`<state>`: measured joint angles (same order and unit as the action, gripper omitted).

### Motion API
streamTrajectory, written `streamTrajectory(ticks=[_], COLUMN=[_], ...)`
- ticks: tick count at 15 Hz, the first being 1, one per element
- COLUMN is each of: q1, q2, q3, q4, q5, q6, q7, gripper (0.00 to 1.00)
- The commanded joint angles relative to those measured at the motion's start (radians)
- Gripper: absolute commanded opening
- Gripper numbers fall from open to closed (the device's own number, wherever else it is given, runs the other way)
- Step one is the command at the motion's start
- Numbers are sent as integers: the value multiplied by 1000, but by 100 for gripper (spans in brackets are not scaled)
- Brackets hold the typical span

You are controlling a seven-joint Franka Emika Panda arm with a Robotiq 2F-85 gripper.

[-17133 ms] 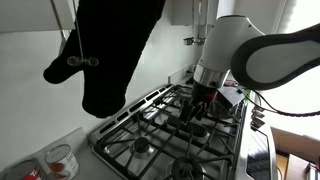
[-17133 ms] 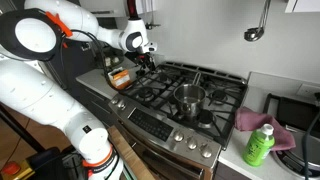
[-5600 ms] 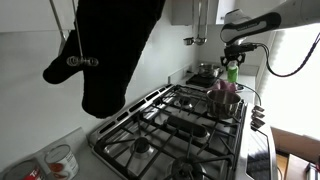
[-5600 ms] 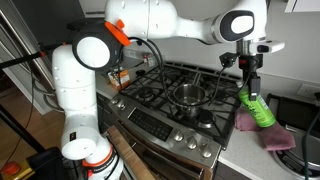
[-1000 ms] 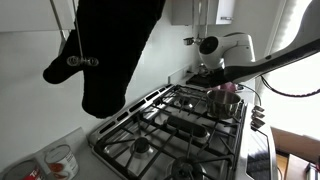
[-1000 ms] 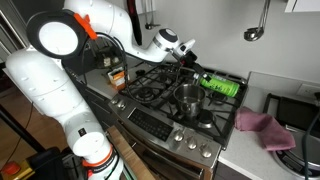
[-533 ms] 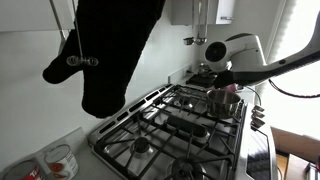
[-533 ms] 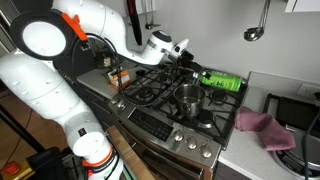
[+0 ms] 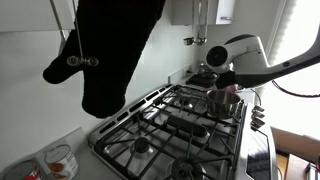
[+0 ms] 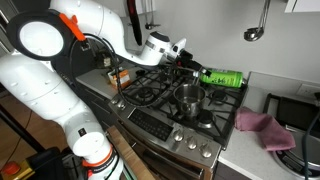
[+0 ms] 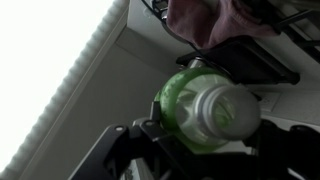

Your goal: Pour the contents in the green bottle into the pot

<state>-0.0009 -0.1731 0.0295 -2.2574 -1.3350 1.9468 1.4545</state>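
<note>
The green bottle (image 10: 224, 77) lies nearly level in the air, just above and beside the far rim of the pot (image 10: 188, 96). My gripper (image 10: 199, 72) is shut on the bottle's top end. In the wrist view the pale bottle mouth faces the camera, with the green bottle (image 11: 180, 98) body behind it and the gripper (image 11: 208, 135) fingers dark on either side. In an exterior view the pot (image 9: 224, 101) stands on a far burner under the dark gripper (image 9: 226, 79); the bottle is hard to make out there.
A pink cloth (image 10: 258, 125) lies on the counter beside the stove (image 10: 150, 95). A black oven mitt (image 9: 110, 50) hangs close to the camera. A small steel pot (image 9: 205, 72) stands on the stove. Tin cans sit on the near counter.
The bottle has risen a little and levelled out over the last second, while the wrist has shifted slightly back along the stove. The gripper has closed on the bottle.
</note>
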Motion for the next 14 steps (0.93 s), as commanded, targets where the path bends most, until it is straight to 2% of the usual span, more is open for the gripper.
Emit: streamTrajectory(ticks=[1, 14], q1=[11, 26], q2=[-18, -2], q3=[12, 23], q4=[-14, 0], q5=[-58, -153], q6=[-65, -170], q7=[23, 20], gripper=[45, 45])
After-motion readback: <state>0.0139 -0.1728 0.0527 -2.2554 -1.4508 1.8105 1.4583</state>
